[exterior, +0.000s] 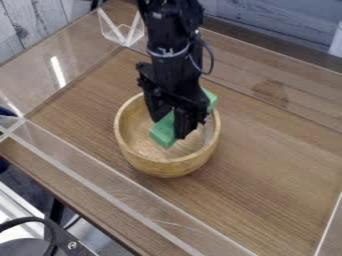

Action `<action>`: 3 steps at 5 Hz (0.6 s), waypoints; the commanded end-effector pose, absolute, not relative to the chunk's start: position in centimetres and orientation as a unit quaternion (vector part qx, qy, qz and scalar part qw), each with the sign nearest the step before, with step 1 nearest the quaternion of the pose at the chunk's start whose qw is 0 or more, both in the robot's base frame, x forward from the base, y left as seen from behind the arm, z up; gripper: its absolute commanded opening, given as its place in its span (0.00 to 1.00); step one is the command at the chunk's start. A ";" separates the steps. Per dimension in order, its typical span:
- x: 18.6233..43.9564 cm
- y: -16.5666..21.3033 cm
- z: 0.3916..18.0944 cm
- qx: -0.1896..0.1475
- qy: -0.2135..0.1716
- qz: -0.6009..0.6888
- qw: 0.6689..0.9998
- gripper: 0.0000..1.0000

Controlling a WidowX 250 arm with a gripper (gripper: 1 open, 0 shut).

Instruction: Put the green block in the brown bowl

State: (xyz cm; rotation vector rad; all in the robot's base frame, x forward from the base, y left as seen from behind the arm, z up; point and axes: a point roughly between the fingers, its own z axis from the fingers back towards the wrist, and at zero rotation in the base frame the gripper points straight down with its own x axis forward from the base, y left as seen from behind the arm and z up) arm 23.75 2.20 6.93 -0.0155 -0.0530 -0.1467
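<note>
The brown bowl [134, 150] is a round tan wooden bowl standing left of centre on the wooden table. My black gripper [171, 125] points straight down over the bowl's right half. Its fingers are shut on the green block [163, 135], a bright green bar that hangs tilted between them inside the bowl's opening, just above the bowl's floor. The fingers cover the upper part of the block, and another strip of green shows at the gripper's right side.
The wooden table [267, 170] is fenced by low clear acrylic walls [80, 170] along its front and left edges. A clear plastic piece [123, 28] stands at the back left. Cables lie below the table's front corner.
</note>
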 end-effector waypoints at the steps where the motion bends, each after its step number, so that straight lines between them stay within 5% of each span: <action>1: 24.3 2.5 7.3 -0.003 -0.040 -0.071 0.997 0.00; 3: 24.4 2.4 7.5 -0.007 -0.038 -0.071 0.997 0.00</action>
